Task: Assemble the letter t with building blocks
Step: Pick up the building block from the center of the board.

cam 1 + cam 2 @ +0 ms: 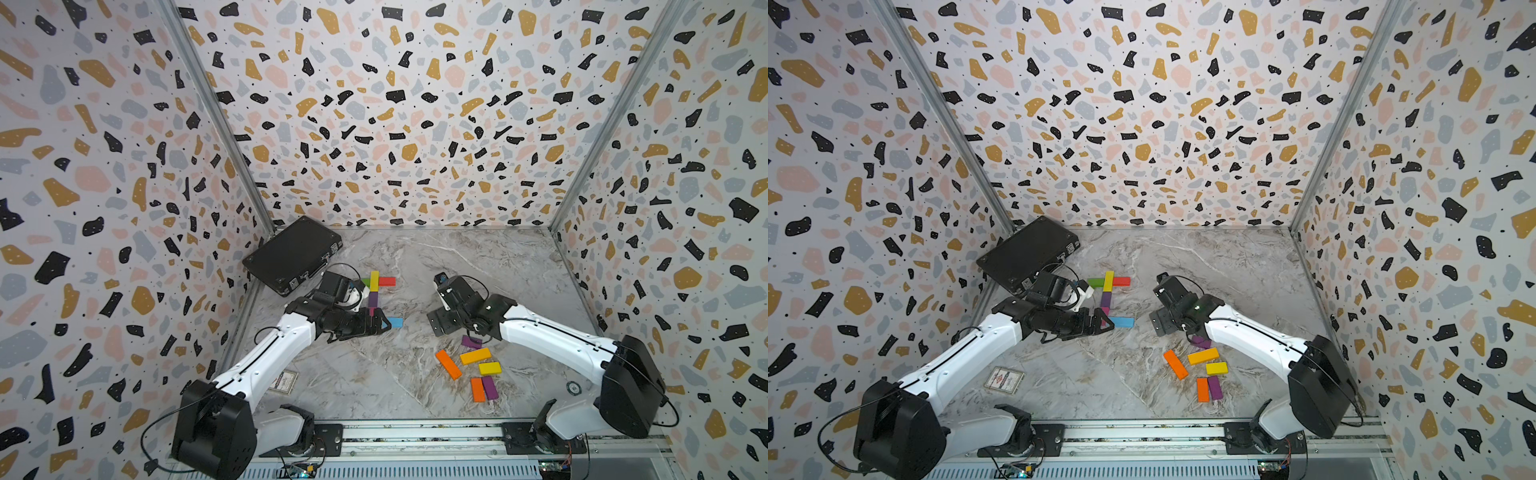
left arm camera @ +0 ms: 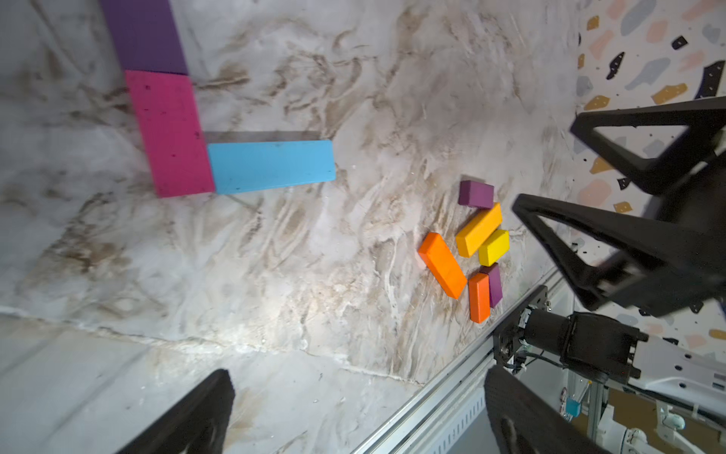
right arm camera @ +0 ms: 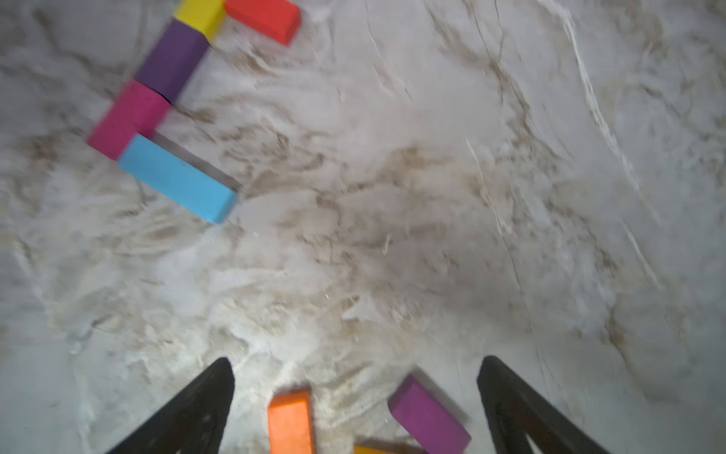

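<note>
The building blocks form a figure on the marble table: a green (image 1: 366, 282), a yellow (image 1: 374, 281) and a red block (image 1: 387, 281) lie across its far end. A purple (image 1: 373, 299) and a pink block (image 2: 169, 133) run down from them, and a blue block (image 1: 395, 322) juts right at the near end. My left gripper (image 1: 384, 321) is open beside the blue block and holds nothing. My right gripper (image 1: 446, 327) is open above the loose blocks, with a purple (image 3: 428, 416) and an orange one (image 3: 290, 422) lying under its jaws.
Several loose blocks lie near the front right: orange (image 1: 448, 364), amber (image 1: 475, 356), yellow (image 1: 489, 368), orange (image 1: 477, 389) and two purple (image 1: 490, 387). A black case (image 1: 291, 255) sits at the back left. A card (image 1: 284, 381) lies front left. A metal rail (image 1: 415, 434) runs along the front.
</note>
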Available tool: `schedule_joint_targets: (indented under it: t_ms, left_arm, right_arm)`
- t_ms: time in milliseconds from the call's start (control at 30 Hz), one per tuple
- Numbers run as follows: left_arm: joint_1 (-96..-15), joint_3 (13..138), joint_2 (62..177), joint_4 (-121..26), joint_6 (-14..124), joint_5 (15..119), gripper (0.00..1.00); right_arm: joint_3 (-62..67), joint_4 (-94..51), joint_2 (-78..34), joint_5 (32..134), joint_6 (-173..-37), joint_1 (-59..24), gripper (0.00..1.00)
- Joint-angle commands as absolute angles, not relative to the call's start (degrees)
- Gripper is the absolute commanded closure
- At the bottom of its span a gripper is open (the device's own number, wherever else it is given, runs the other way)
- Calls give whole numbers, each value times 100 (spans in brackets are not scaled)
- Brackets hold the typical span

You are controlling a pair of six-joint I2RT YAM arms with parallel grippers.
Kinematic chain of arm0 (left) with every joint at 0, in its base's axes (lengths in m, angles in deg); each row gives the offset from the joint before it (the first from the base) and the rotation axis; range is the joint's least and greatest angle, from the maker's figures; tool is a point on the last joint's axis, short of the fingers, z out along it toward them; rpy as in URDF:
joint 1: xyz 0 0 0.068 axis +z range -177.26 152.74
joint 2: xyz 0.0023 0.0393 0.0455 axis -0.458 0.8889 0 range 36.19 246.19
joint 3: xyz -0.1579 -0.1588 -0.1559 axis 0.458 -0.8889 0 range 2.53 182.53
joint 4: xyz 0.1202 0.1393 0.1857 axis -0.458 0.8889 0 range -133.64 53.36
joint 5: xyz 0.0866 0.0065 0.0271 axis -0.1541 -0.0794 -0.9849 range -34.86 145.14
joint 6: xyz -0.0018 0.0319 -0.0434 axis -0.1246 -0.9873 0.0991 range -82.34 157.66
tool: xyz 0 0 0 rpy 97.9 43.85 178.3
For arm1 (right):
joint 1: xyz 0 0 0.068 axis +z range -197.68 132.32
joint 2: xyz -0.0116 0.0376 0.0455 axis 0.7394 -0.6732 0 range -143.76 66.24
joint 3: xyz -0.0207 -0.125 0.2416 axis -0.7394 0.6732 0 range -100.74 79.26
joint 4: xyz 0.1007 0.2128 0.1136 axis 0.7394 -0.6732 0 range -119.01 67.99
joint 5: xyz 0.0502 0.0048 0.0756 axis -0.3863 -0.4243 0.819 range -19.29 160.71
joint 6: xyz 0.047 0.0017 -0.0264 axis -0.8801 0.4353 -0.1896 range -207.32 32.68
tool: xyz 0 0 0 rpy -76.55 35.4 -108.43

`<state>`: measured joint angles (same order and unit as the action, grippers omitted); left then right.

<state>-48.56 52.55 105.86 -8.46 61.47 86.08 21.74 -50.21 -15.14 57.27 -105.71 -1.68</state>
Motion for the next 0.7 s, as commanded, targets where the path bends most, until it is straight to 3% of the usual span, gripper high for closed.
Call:
schedule_joint_targets:
  t_ms: [0,233,667]
  left_arm:
    - [-5186,5023,10242,-1196,6425,8480,0]
    - [-5952,4725,10005,-1334,6746,8038,0]
    - [-6136,4529,9868,-1264,6725,7916,0]
  right_arm:
    - [2709,-5297,-990,5517,-10892,-249,0]
    - [3301,-5376,-363,5669,-11245,-321,4]
    - [3233,-5077,-1290,5677,-10747,-400,16]
